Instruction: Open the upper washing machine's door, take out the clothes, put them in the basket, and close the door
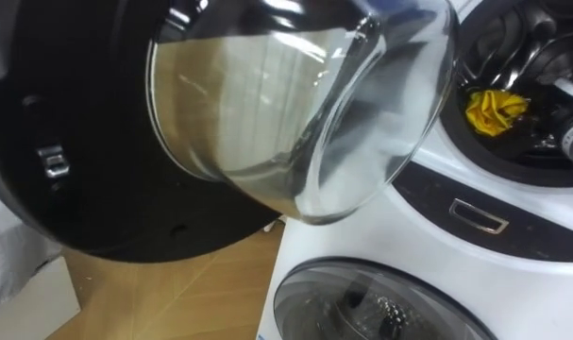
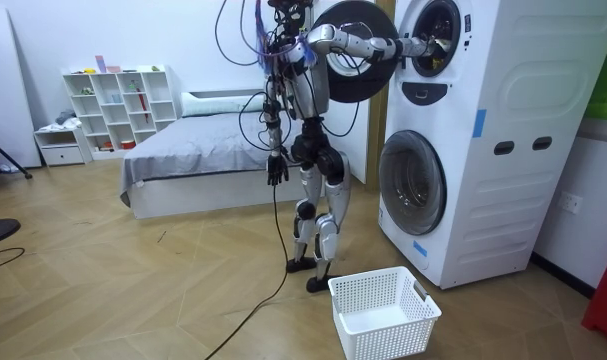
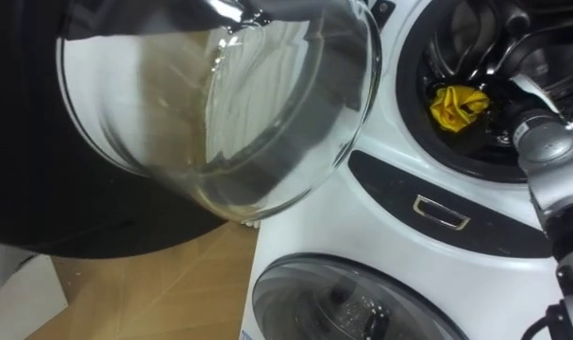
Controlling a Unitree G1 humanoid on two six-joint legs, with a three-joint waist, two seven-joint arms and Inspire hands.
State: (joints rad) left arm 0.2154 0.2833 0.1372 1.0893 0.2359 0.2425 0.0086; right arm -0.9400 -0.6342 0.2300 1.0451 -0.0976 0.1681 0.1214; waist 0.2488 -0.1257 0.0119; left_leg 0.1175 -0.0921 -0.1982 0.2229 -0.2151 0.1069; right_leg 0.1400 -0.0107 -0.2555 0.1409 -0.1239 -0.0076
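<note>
- Cloth [image 1: 496,110]: yellow, bunched, lying low at the front of the upper drum [image 1: 475,142], just inside the rim.
- R hand [image 3: 509,59]: reached into the same drum, above and near the cloth. It is open, but dark on dark, so we cannot tell if it is touching the cloth.
- Upper door [image 1: 295,104]: swung open to robot's left, glass bowl close to the head cam.
- Lower door [image 1: 380,307]: closed.
- L hand [image 2: 275,172]: hangs at robot's side; it is open.
- Robot stands upright facing the washer stack [image 2: 503,140]. White basket [image 2: 383,335] is on the floor near its feet, in front of the stack.
</note>
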